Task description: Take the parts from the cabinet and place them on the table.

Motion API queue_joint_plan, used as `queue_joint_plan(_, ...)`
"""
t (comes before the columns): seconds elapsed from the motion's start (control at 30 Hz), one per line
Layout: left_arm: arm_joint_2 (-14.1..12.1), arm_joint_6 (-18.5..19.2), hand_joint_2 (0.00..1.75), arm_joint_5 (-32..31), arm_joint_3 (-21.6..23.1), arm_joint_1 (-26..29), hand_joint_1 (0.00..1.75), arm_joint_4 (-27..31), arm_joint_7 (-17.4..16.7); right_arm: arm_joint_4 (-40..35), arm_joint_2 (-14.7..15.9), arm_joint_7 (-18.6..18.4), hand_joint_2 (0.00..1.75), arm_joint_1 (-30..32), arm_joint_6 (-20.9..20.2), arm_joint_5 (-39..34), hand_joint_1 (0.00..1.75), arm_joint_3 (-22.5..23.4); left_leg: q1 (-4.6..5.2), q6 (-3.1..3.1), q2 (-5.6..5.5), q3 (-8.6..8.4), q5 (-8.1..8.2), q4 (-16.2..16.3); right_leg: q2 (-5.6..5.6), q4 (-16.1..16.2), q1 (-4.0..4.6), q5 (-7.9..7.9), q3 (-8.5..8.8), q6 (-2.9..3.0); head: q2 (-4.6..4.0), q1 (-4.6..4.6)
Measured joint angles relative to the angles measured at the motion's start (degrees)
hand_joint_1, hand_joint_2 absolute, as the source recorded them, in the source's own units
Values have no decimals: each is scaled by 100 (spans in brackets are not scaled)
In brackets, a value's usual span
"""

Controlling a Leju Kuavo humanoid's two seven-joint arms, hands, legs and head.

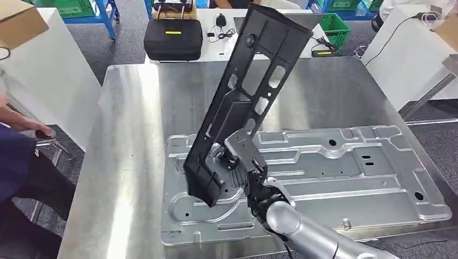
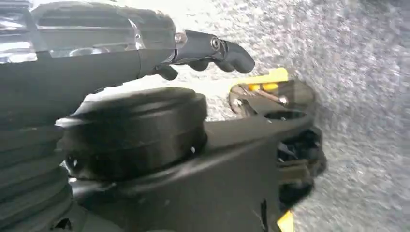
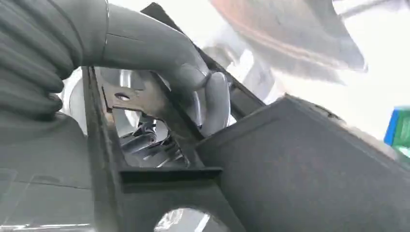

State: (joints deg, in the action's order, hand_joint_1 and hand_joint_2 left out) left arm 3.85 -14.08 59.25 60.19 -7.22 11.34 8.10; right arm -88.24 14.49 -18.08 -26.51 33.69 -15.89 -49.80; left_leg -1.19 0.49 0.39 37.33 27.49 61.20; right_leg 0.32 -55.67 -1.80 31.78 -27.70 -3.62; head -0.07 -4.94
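A stamped plate lies flat on the near half of the surface, towards its right side. The long bracket stands tilted over the plate's left end, its lower end in the air above the plate and its upper end leaning away to the right. The right hand grips the bracket near its lower end. Behind the surface, a case sits on another table. A person's hand is at the left.

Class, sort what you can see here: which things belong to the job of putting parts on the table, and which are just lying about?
Part of the job:
black part, tilted, lower end near the plate
right hand, gripping its lower end
silver stamped plate, flat on the table
metal table

Just lying about:
black case
green crate
cardboard box
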Motion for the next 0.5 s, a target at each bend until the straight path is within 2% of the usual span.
queue_joint_plan(0.07, -2, -11, 175, 4, 0, 1, 0, 0, 423, 55, 90, 72, 175, -76, 387, -188, 175, 253, -1, -5, -18, 0, -4, 0, -3, -2, -1, 0, 0, 0, 0, 2)
queue_joint_plan(0.13, -4, 410, 175, 167, -2, 2, 0, 0, 1226, 96, 241, 61, 175, -143, 541, -158, 175, 554, 0, -8, -41, 1, -7, 0, -9, -2, -1, 0, 7, 0, 0, -7)
queue_joint_plan(0.17, -13, 725, 175, 260, -13, -7, 0, 0, 1518, 120, 322, 22, 175, -162, 550, -116, 175, 703, 1, -8, -48, 1, -7, 0, -15, -3, -2, 0, 12, 0, 0, -7)
queue_joint_plan(0.23, -20, 988, 175, 332, -17, -17, 0, 0, 1609, 164, 429, -68, 175, -263, 552, -37, 175, 897, 1, -8, -47, 1, -7, 0, -13, -3, -2, -1, 18, 0, 0, -26)
queue_joint_plan(0.5, -37, 1032, 175, 339, -20, -33, 0, 0, 1572, 306, 595, -170, 175, -485, 550, 43, 175, 1375, 0, -8, -48, 0, -7, -2, -21, -4, 1, 1, 20, 0, 0, -11)
